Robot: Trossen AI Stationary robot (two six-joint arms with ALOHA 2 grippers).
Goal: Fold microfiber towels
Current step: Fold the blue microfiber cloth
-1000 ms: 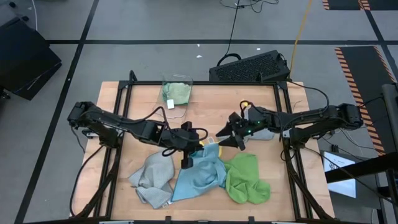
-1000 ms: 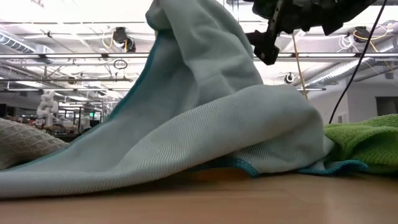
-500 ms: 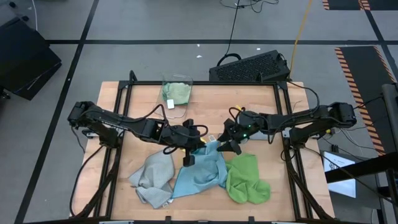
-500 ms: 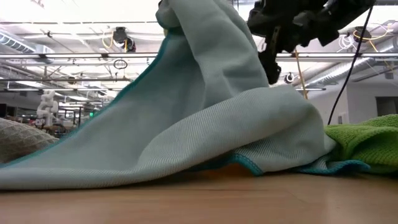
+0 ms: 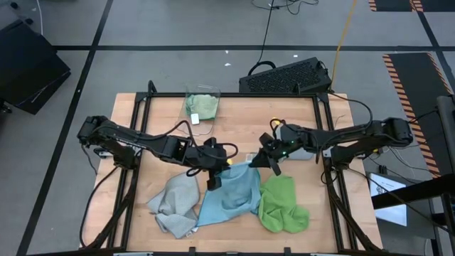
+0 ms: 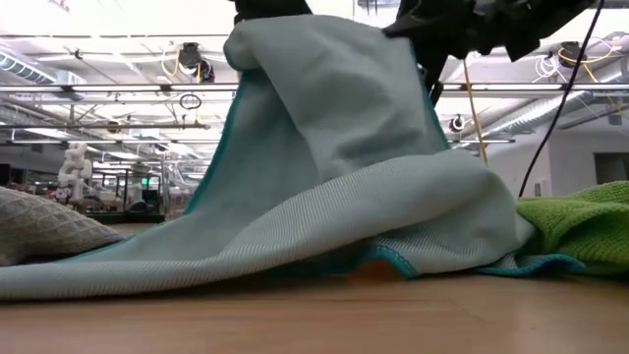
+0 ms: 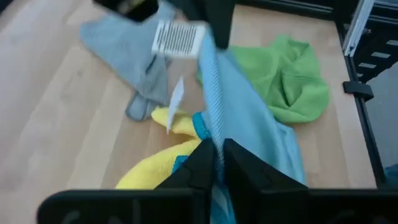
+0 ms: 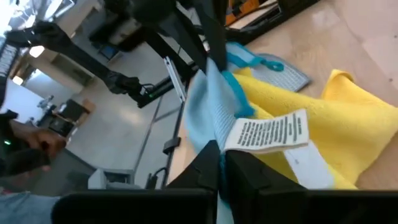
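Left fingers are pinched narrow on the edge of the light blue towel; in the left wrist view the cloth runs straight up between them. Right fingers are clamped shut on the same towel's edge next to its white tag. In the high view the left gripper and right gripper sit near each other over the middle of the worktop, with the blue cloth hanging between and below them and its lower part draped on the wood.

Handling, as we read it: light, limp microfiber with no stiffness. It tents between the two pinch points and sags elsewhere, as the low view shows. It should grip well, not slip. The hemmed teal border is the place to hold, at adjacent corners, so we can pull it taut and flat.

Risk: a deep pinch may catch the yellow towel lying directly under the fingers.

Outward from the fingers:
- The bright green towel is bunched just beside the blue one on the right gripper's side, touching it.
- A grey towel is crumpled on the left gripper's side.
- The clear bin, well beyond both fingers, holds a pale green towel.

None is folded yet.
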